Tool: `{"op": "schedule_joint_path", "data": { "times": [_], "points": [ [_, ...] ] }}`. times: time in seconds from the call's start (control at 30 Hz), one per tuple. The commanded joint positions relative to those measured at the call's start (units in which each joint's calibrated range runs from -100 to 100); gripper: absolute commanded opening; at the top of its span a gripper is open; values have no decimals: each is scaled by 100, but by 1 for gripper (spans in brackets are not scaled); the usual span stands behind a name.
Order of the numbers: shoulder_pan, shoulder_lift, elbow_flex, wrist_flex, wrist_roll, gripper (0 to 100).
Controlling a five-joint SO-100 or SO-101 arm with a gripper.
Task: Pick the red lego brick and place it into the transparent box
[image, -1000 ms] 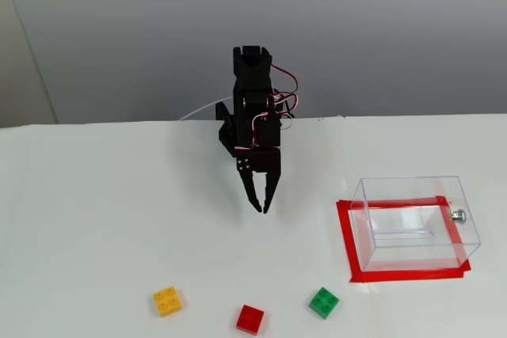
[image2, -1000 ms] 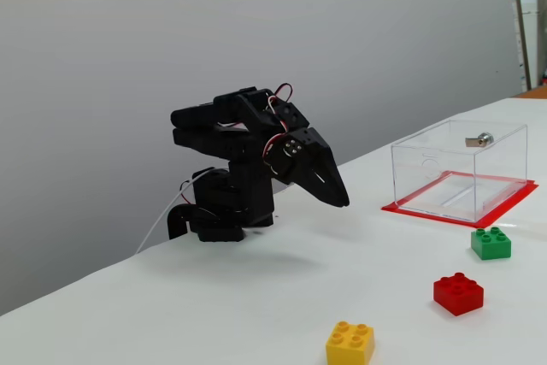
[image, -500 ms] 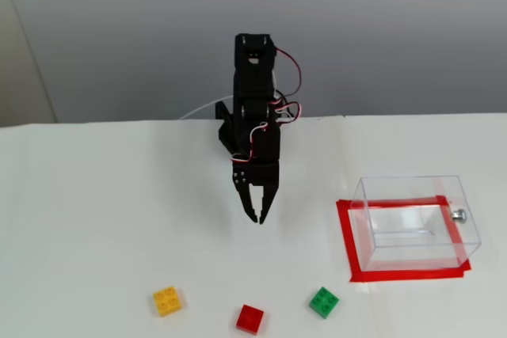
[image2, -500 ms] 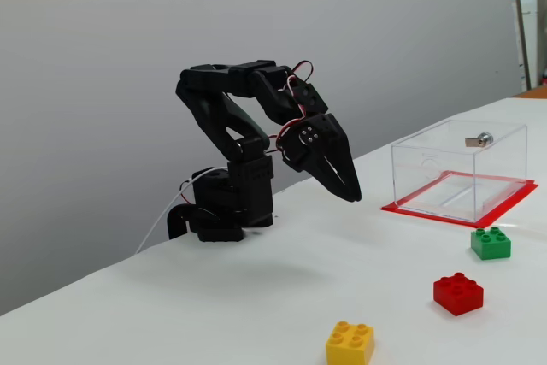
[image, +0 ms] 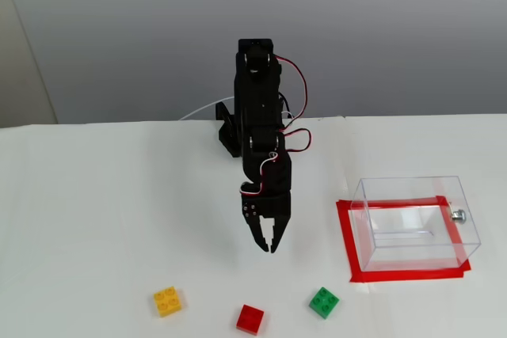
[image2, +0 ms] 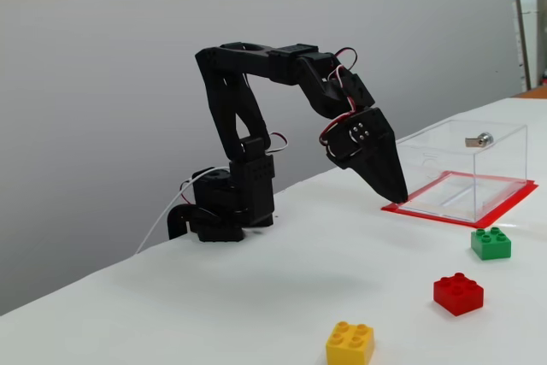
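Observation:
The red lego brick (image: 250, 319) (image2: 458, 293) lies on the white table near its front edge, between a yellow brick and a green one. The transparent box (image: 412, 257) (image2: 427, 168) stands empty on a red tape frame at the right, with a small silver knob (image: 458, 214) on its right wall. My gripper (image: 268, 249) (image2: 397, 197) points down, hanging above the table behind the red brick and left of the box. Its fingers are together with nothing between them.
A yellow brick (image: 168, 301) (image2: 350, 344) lies left of the red one and a green brick (image: 323, 302) (image2: 491, 244) right of it, close to the box. The arm's black base (image2: 222, 211) sits at the table's back edge against a grey wall.
The arm has unfolded and reached forward. The gripper moved from near the base toward the bricks and closer to the box, staying shut and empty.

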Motion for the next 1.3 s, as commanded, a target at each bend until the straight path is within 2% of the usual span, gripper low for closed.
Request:
{"op": "schedule_joint_path", "data": {
  "times": [0.0, 0.4, 0.7, 0.87, 1.07, 1.13, 1.27],
  "points": [
    [-59, 173, -580, -85, -238, 2],
    [59, 1233, -1611, -94, -1000, 2],
    [318, 2031, -2235, -94, -927, 2],
    [326, 2404, -2569, -94, -541, 2],
    [333, 2786, -3058, -94, -520, 3],
    [362, 2879, -3166, -94, -556, 6],
    [444, 3024, -3302, -172, -572, 20]
  ]
}}
